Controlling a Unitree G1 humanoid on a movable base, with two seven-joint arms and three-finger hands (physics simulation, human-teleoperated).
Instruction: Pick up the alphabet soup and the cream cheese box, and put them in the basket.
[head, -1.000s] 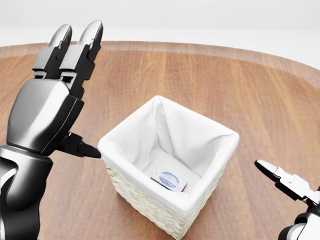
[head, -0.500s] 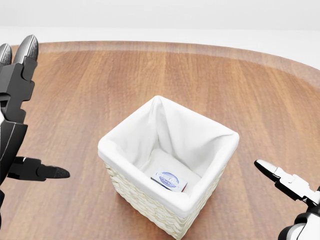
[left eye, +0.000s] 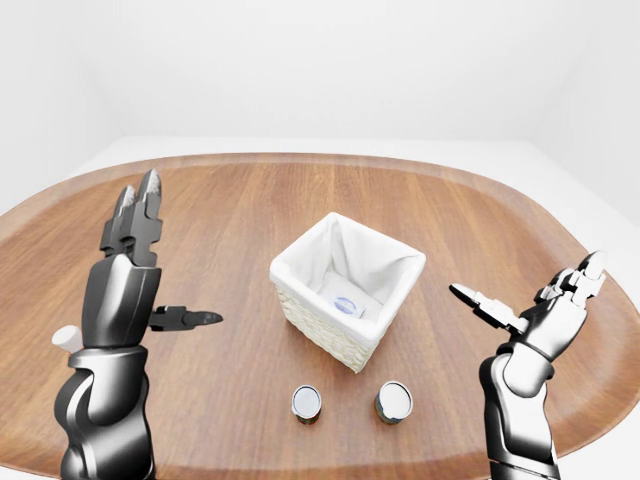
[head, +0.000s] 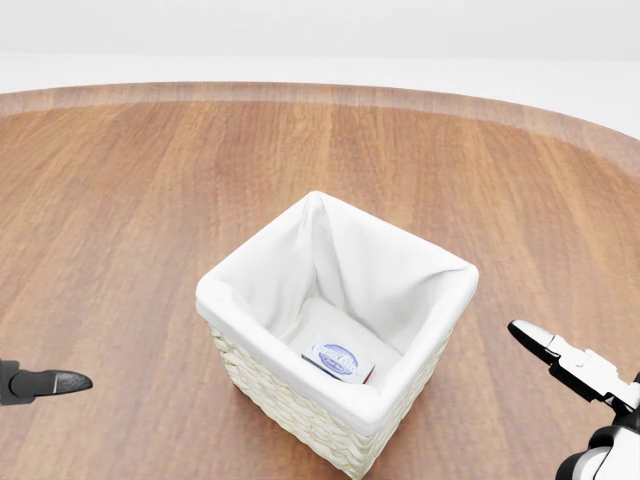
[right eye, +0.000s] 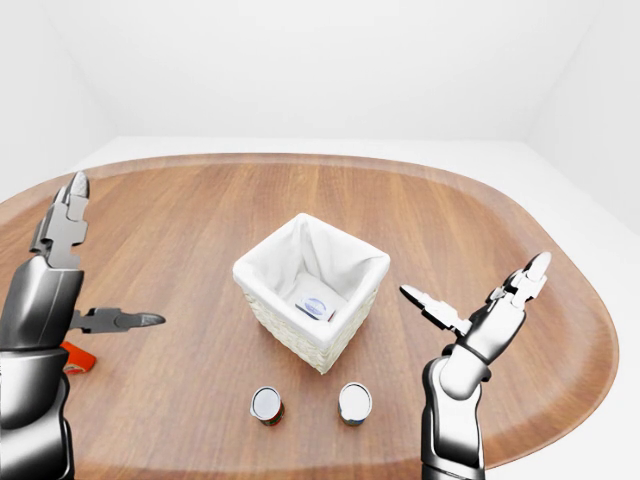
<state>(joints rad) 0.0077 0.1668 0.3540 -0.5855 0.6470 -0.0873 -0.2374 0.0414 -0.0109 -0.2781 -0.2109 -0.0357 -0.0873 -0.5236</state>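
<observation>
the cream cheese box (head: 340, 361) lies inside the basket (head: 290, 410) on the desk (left eye: 250, 200), between the left robot hand (left eye: 140, 250) and right robot hand (left eye: 540, 310), both spread open and empty.

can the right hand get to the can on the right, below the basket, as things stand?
Probably yes. The right hand is open and holds nothing, and the right can stands alone on the table, apart from the other can and the basket, with nothing between hand and can.

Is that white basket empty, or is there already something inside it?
Not empty. The basket already holds one small flat box lying on its white lining at the bottom. Nothing else shows inside; two cans stand outside it on the table.
</observation>
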